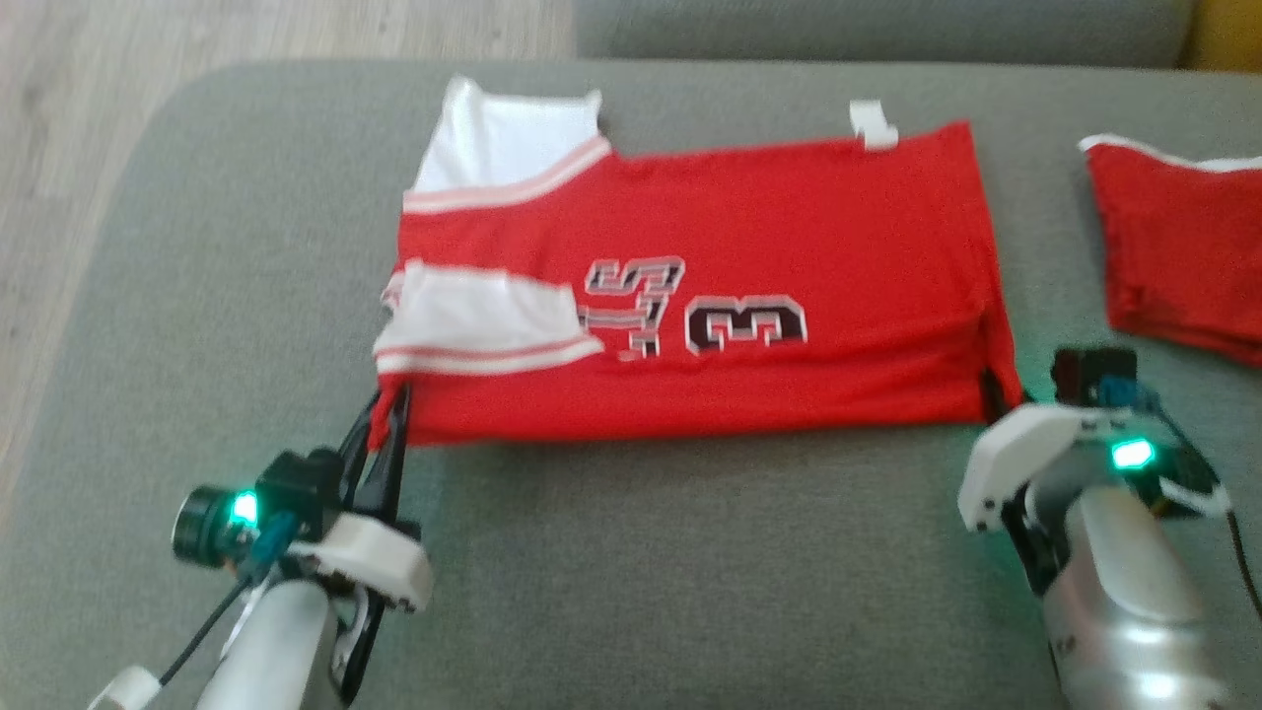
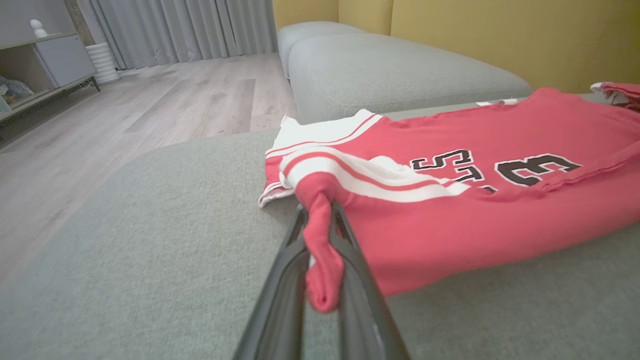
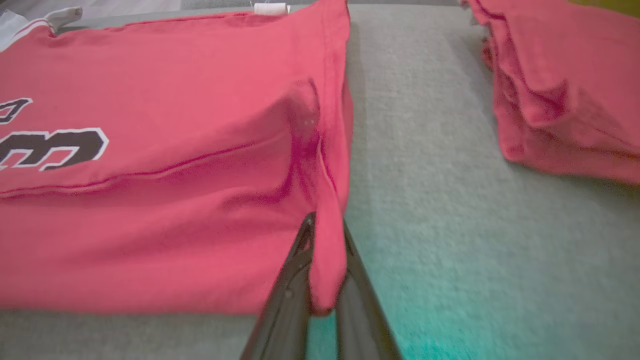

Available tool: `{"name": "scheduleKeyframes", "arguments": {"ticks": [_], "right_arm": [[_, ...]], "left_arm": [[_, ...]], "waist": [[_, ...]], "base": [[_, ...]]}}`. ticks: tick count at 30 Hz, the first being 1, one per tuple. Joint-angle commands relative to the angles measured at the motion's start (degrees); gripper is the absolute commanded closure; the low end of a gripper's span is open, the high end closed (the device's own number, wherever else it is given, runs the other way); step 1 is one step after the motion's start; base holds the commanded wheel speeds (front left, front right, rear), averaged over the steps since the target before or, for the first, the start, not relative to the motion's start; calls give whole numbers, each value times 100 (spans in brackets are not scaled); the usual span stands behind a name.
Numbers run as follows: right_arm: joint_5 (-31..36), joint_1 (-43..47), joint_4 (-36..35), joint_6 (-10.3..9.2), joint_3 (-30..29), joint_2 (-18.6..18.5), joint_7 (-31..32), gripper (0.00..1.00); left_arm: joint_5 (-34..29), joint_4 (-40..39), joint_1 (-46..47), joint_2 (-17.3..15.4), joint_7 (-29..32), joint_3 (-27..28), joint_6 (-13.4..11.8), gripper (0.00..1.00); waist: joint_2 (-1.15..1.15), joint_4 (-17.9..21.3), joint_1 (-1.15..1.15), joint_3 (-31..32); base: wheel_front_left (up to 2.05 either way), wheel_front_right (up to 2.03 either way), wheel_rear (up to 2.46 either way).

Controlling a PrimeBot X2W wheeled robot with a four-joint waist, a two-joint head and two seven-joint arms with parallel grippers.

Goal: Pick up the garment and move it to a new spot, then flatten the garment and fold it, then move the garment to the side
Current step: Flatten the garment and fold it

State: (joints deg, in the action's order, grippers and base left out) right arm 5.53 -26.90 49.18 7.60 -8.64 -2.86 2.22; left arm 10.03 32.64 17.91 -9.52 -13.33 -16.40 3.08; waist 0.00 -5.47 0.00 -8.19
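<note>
The garment (image 1: 749, 286) is a red jersey with white striped sleeves and a black number 3, lying folded lengthwise on the grey sofa cushion (image 1: 641, 552). My left gripper (image 1: 386, 414) is shut on its near left corner; in the left wrist view the red cloth (image 2: 320, 250) bunches between the dark fingers (image 2: 285, 280). My right gripper (image 1: 998, 392) is shut on the near right corner, where the red hem (image 3: 327, 250) is pinched between the fingers (image 3: 290, 300). The right fingertips are mostly hidden behind the wrist in the head view.
A second red garment (image 1: 1178, 247) lies folded at the cushion's right, apart from the jersey. Wooden floor (image 1: 59, 197) lies beyond the cushion's left edge. Another grey cushion (image 2: 390, 70) and a yellow backrest (image 2: 500, 35) stand behind.
</note>
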Motion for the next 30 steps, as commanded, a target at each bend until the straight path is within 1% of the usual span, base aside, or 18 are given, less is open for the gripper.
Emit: {"name": "scheduleKeyframes", "arguments": {"ticks": [1,6,10,13,19,22,24,25,26,27,30], "right_arm": [[-59,36,-147,-11,45,-2,-67,100],[-265,316,-284,-11,-33,-2,-52,100],[-555,676,-541,-11,46,-2,63,100],[-707,997,-854,-11,113,-2,243,100],[-1055,1653,-1644,-11,303,-2,751,100],[-1153,1848,-1966,-11,355,-2,900,100],[-1207,1912,-2136,-11,321,-2,901,100],[-1243,1930,-2213,-11,304,-2,882,2],[-1323,1939,-2276,-11,282,-2,860,0],[-1379,1938,-2342,-11,293,-2,820,0],[-1502,1881,-2603,-11,335,-2,446,0]], "left_arm": [[-17,-129,81,-236,51,202,0,100],[55,-171,-181,-296,242,194,-3,100],[124,-336,-519,-331,382,168,-13,100],[173,-482,-791,-359,528,128,-8,100],[246,-680,-1172,-375,899,-68,93,100],[268,-712,-1225,-370,927,-90,71,100],[223,-725,-1205,-376,888,-91,-18,100],[197,-743,-1176,-369,838,-84,-79,58],[187,-771,-1144,-347,780,-72,-133,17],[190,-797,-1115,-321,728,-57,-179,0],[192,-910,-1005,-258,519,-6,-301,0]], "waist": [[0,121,0,218],[0,194,0,435],[0,260,0,614],[0,310,0,738],[0,349,0,830],[0,370,0,828],[0,375,0,810],[0,375,0,797],[0,373,0,787],[0,374,0,774],[0,372,0,735]], "base": [[0,0,0],[0,0,0],[0,0,0],[0,0,0],[0,0,0],[0,0,0],[0,0,0],[0,0,0],[0,0,0],[0,0,0],[0,0,0]]}}
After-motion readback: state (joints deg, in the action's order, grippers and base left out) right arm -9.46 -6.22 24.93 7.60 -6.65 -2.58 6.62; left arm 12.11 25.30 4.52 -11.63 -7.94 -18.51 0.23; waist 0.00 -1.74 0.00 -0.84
